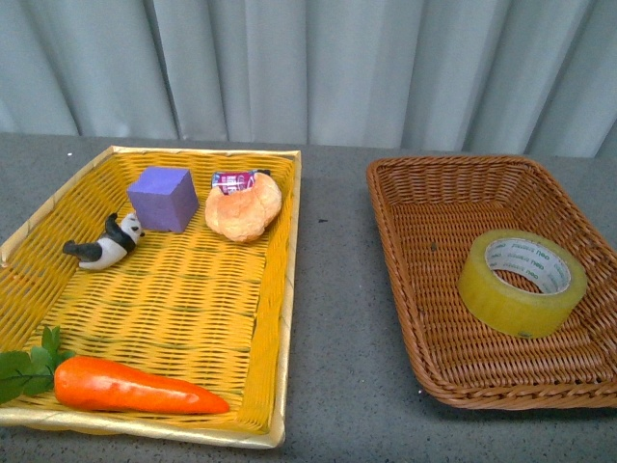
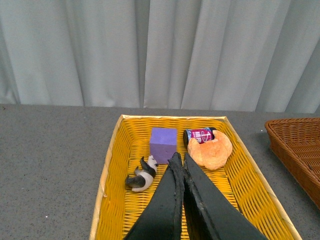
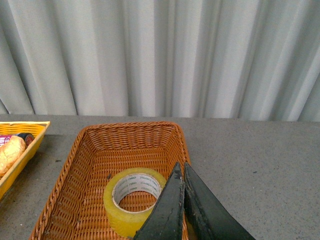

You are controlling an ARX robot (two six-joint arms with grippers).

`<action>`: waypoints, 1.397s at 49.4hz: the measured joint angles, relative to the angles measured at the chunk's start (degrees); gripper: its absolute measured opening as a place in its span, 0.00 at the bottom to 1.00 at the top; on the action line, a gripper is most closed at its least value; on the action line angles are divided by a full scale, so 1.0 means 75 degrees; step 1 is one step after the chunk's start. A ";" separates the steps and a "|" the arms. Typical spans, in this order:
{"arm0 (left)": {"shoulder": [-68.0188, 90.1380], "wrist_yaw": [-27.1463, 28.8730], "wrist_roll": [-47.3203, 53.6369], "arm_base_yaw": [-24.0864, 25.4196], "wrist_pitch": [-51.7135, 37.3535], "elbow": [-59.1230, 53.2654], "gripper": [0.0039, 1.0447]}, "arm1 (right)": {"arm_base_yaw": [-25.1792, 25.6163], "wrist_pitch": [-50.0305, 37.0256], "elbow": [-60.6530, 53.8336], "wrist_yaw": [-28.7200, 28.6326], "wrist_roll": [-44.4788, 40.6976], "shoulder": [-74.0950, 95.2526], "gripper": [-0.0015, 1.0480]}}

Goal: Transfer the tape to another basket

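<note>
The yellowish tape roll (image 1: 522, 281) with a white printed core lies flat in the brown wicker basket (image 1: 424, 203) on the right. It also shows in the right wrist view (image 3: 131, 200), inside the basket (image 3: 87, 165). My right gripper (image 3: 182, 167) is shut and empty, held level, back in front of the basket. My left gripper (image 2: 179, 159) is shut and empty, held level, back in front of the yellow woven tray (image 2: 116, 165). Neither arm shows in the front view.
The yellow tray (image 1: 174, 318) on the left holds a purple cube (image 1: 162, 198), a toy panda (image 1: 106, 243), a bread roll (image 1: 244, 208), a small can (image 1: 231, 180) and a carrot (image 1: 130, 386). Grey tabletop (image 1: 333, 318) lies between tray and basket. A curtain hangs behind.
</note>
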State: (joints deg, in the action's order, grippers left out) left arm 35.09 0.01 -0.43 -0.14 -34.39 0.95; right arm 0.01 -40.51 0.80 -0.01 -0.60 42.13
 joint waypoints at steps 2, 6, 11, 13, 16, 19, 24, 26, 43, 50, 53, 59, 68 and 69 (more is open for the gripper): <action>-0.0277 0.0000 -0.0003 0.0000 0.0259 0.0000 0.03 | 0.0000 0.0245 -0.0026 0.0000 0.0000 -0.0286 0.01; -0.0595 0.0000 -0.0003 0.0000 0.0554 0.0000 0.03 | 0.0000 0.0600 -0.0041 0.0000 0.0000 -0.0679 0.01; -0.1008 0.0000 -0.0003 0.0000 0.0935 -0.0003 0.03 | 0.0000 0.1029 -0.0064 0.0000 0.0000 -0.1151 0.01; -0.1174 0.0000 0.0000 0.0000 0.1090 -0.0003 0.03 | 0.0000 0.1206 -0.0064 0.0000 0.0000 -0.1346 0.01; -0.1419 0.0000 -0.0003 0.0000 0.1323 -0.0003 0.03 | 0.0000 0.1475 -0.0064 0.0000 0.0000 -0.1638 0.01; -0.1603 0.0000 -0.0003 0.0000 0.1501 -0.0003 0.03 | 0.0000 0.1684 -0.0064 0.0000 0.0000 -0.1865 0.01; -0.1918 0.0000 0.0000 0.0000 0.1807 -0.0003 0.03 | 0.0000 0.2043 -0.0064 0.0000 0.0000 -0.2244 0.01; -0.2063 0.0000 0.0000 0.0000 0.1947 -0.0003 0.03 | 0.0000 0.2189 -0.0064 0.0000 0.0000 -0.2398 0.01; -0.2990 0.0000 0.0000 0.0000 0.2865 -0.0003 0.03 | 0.0000 0.3328 -0.0067 -0.0003 0.0000 -0.3570 0.01; -0.3255 0.0000 0.0000 0.0000 0.3133 -0.0003 0.03 | 0.0000 0.3628 -0.0064 -0.0003 0.0000 -0.3873 0.01; -0.3340 0.0000 0.0000 0.0000 0.3220 -0.0003 0.03 | 0.0000 0.3733 -0.0067 -0.0003 0.0000 -0.3975 0.01; -0.4511 -0.0003 0.0000 0.0000 0.4520 -0.0003 0.03 | 0.0000 0.3972 -0.0064 0.0000 0.0000 -0.4220 0.01; -0.4637 0.0000 0.0000 0.0000 0.4570 -0.0003 0.03 | 0.0000 0.5304 -0.0061 -0.0006 0.0000 -0.5330 0.01; -0.4637 0.0000 0.0000 0.0000 0.4572 -0.0003 0.03 | 0.0000 0.5345 -0.0061 -0.0006 0.0000 -0.5447 0.01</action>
State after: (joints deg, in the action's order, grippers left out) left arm 0.32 0.01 -0.43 -0.14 -0.10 0.93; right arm 0.01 -0.43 0.34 -0.05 -0.60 1.28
